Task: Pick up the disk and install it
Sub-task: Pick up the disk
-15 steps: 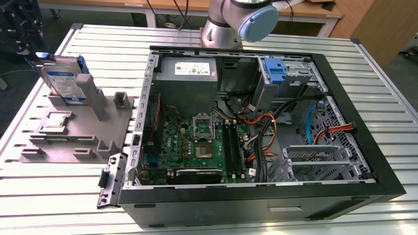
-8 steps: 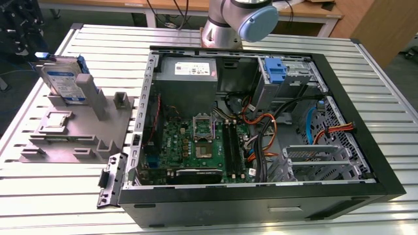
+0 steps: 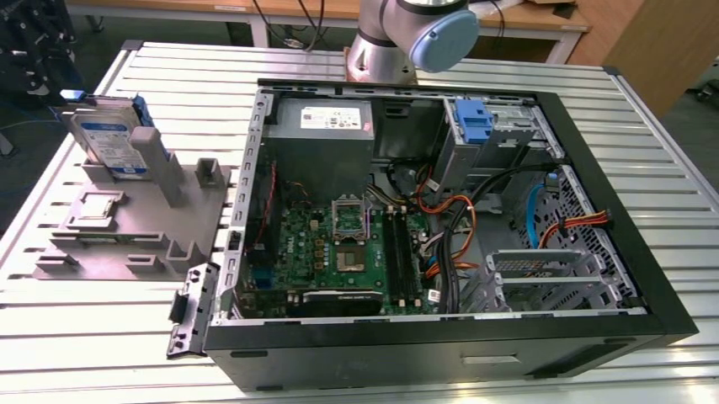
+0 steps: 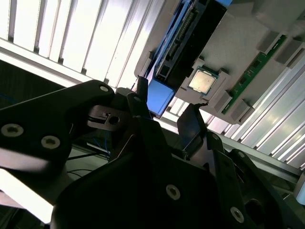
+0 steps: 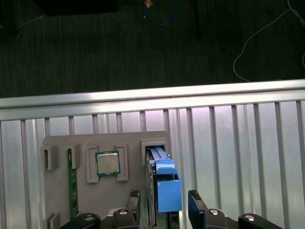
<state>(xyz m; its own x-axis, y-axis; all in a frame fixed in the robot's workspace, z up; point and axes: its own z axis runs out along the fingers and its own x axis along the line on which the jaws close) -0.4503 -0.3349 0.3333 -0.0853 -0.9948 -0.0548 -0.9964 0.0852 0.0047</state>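
Disk [image 3: 109, 139] stands up in the grey block [image 3: 135, 229] near the desk [image 3: 67, 313] edge, computer case [image 3: 427, 347] close by.
Tool [image 5: 166, 208] fingers are apart, holding nothing; the disk is silver with a blue frame.

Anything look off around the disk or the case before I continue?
Nothing stands out. The disk stands on edge in the fixture, the open gripper has a finger on each side of it, and the case lies open, its cables inside.

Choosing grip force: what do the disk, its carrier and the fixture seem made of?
Disk: silver-grey body, dull sheen, likely metal. Carrier: bright blue, smooth, evenly coloured, probably moulded plastic. Fixture: uniform matte grey, blocky posts, likely plastic, though painted metal is possible.
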